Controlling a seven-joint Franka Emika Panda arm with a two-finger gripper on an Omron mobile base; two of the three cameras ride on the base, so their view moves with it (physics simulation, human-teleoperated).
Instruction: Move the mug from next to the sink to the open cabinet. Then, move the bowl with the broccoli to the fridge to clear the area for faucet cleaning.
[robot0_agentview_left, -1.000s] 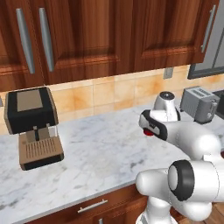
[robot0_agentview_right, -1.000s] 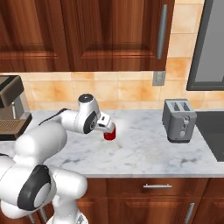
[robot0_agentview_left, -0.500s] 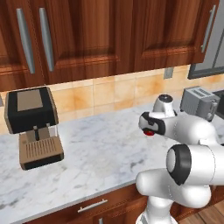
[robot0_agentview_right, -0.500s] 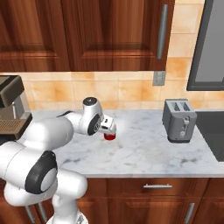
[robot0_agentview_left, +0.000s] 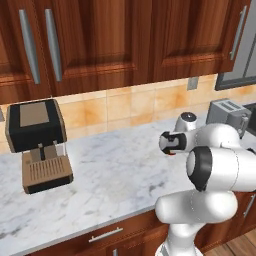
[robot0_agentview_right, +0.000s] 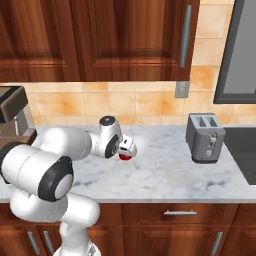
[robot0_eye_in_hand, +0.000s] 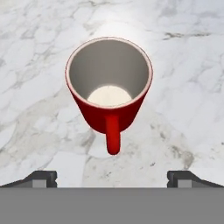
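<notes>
The small red round mug (robot0_eye_in_hand: 109, 89) stands upright on the white marble counter (robot0_agentview_right: 165, 175), about midway between its front and back edges, handle toward the hand. The dark two-finger gripper (robot0_eye_in_hand: 112, 177) hangs above it, spread wide and holding nothing. A silver metal toaster (robot0_agentview_right: 204, 137) stands well apart, nearer the counter's right end.

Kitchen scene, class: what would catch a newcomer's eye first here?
The red mug stands upright on the white marble counter, its handle pointing toward the open gripper. The big white robot arm reaches over it, between the coffee machine and the silver toaster.
</notes>
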